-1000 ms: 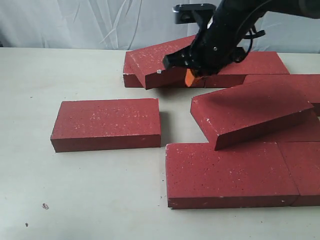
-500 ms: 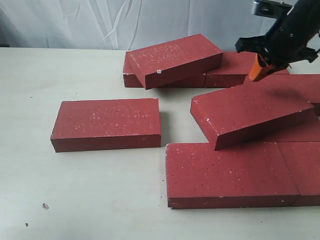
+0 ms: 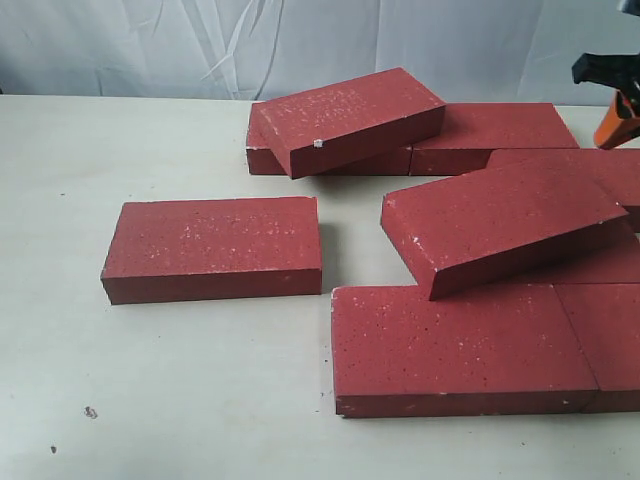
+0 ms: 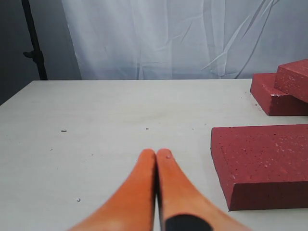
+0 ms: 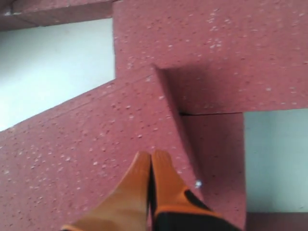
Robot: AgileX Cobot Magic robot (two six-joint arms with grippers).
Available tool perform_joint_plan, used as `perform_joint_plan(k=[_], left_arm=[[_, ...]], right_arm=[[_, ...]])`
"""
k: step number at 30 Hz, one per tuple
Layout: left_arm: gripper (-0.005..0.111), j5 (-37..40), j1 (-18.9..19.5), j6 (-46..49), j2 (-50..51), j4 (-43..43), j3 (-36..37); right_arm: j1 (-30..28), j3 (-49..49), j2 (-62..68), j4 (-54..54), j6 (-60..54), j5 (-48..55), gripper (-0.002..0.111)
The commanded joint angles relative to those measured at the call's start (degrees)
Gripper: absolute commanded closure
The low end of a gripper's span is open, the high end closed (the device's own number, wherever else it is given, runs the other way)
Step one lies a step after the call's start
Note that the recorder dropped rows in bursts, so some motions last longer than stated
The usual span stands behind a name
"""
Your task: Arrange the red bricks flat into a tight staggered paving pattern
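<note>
Several red bricks lie on the pale table. One lies flat alone at the left (image 3: 210, 245). One leans tilted (image 3: 350, 118) on the flat back row (image 3: 495, 128). Another tilted brick (image 3: 500, 225) rests across the flat ones at the right, with a flat brick (image 3: 460, 345) in front of it. My right gripper (image 3: 606, 138) hangs at the right edge of the exterior view. Its orange fingers are shut and empty (image 5: 151, 156) above a slanted brick (image 5: 86, 154). My left gripper (image 4: 156, 153) is shut and empty over bare table, beside the lone brick (image 4: 264, 161). The exterior view does not show it.
A white curtain (image 3: 300, 45) hangs behind the table. Bare table (image 3: 150, 400) spreads at the left and front. A dark stand (image 4: 33, 43) rises beyond the table's far corner in the left wrist view.
My right gripper has moved from the tilted back brick far to the right, to the edge of the exterior view. No brick has moved.
</note>
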Motion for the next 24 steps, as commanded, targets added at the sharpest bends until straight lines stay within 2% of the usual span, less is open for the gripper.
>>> perform_joint_plan(k=[1,8,16,20,24], left_arm=[[0.107,0.1,0.2,-0.3,-0.3,0.4,0.3],[0.107,0.1,0.2,-0.3,-0.3,0.4,0.3],[0.107,0.1,0.2,-0.3,-0.3,0.4,0.3],[0.107,0.1,0.2,-0.3,-0.3,0.4,0.3],[0.107,0.1,0.2,-0.3,-0.3,0.4,0.3]], right_arm=[[-3.0,-0.3,-0.2,-6.0,0.3,-3.2,0.109],[-6.0,0.5,-0.2,-10.1,3.9,-8.7,0.109],[-6.0,9.3,1.5,-10.2,3.0,-16.3,0.109],[-6.0,11.4,2.8,-7.4,-0.1,-16.6,0.109],[-5.7,11.7,2.8,1.4,-7.6,-15.6,0.109]])
